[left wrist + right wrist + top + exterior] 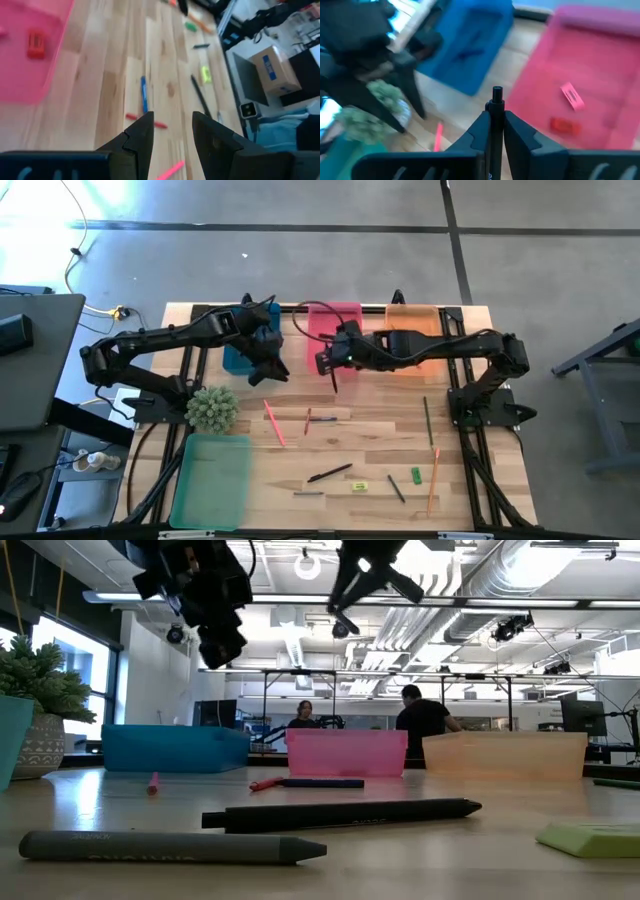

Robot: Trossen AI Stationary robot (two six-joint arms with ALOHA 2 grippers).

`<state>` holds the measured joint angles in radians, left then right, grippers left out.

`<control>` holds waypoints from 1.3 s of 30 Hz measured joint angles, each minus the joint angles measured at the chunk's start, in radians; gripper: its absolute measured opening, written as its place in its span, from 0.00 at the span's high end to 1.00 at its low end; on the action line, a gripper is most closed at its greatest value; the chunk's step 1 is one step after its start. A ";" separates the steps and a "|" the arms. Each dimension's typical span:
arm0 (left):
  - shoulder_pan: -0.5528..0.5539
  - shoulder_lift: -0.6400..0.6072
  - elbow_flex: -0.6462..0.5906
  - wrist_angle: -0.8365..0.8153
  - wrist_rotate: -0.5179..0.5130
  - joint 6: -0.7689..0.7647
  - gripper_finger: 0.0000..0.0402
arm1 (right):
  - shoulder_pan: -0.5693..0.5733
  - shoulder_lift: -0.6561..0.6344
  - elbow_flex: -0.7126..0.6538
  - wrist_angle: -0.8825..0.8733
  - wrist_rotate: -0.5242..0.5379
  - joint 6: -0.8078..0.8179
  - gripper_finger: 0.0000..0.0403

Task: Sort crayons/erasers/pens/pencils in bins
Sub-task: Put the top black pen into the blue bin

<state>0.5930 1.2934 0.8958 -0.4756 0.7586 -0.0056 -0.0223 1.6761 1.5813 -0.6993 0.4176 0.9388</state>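
My right gripper (pixel 328 364) is shut on a black pen (pixel 335 382), above the table in front of the pink bin (pixel 352 312). The pink bin holds a pink eraser (pixel 572 96) and a red eraser (pixel 565 125). My left gripper (pixel 172 131) hangs open beside it, near the blue bin (pixel 238 352), with nothing between its fingers. An orange bin (pixel 412 320) stands at the far right and a green bin (pixel 210 478) at the near left. A blue pen (pixel 144 94), a red crayon (pixel 133 117) and a black pen (pixel 330 473) lie flat on the table. My right gripper pinches the black pen's barrel (pixel 495 131) between its two fingers. The pen's end (pixel 497 93) stands out past the fingertips. The pen is lifted clear of the table, and its free part slants down below the gripper (pixel 336 386).
A potted plant (pixel 211 408) stands near the left arm. Loose on the near right of the table lie pencils (pixel 434 478), a yellow eraser (pixel 360 486), a green eraser (pixel 415 475) and a grey crayon (pixel 170 845). People stand in the room behind the table.
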 joint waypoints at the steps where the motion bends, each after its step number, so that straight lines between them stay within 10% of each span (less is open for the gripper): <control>1: -0.001 0.000 -0.001 0.020 0.012 -0.001 0.70 | -0.004 0.000 0.008 0.016 0.001 -0.019 0.93; 39: -0.030 -0.001 -0.001 0.645 -0.047 -0.385 0.70 | -0.017 0.000 0.029 0.430 -0.007 -0.293 0.93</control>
<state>0.5628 1.2922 0.8951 0.1692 0.7111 -0.3901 -0.0395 1.6756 1.6100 -0.2691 0.4110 0.6460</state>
